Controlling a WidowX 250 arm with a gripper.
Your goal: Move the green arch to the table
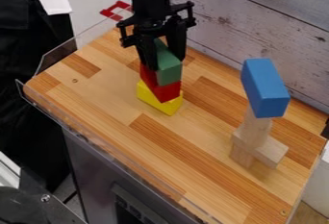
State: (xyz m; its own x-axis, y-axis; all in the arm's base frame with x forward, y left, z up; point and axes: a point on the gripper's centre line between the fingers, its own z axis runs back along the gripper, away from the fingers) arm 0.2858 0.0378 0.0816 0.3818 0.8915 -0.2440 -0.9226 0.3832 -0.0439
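Jaws near red block [168,92], yellow block [149,97]

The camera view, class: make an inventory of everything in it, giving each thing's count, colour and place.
Green block: one, green, atop the red block, at the gripper
Red block: one, red, between green and yellow
Yellow block: one, yellow, bottom of that stack
Blue block: one, blue, atop the plain wood pieces
Plain wood pieces: apparently three, pale, stacked under the blue block
Tabletop: one, brown wood, beneath both stacks
Red frame-like item: one, red, beyond the far left edge
Plank wall: one, whitish grey, behind
Cabinet: one, grey, below the tabletop
Gripper: one, black, over the green block's stack
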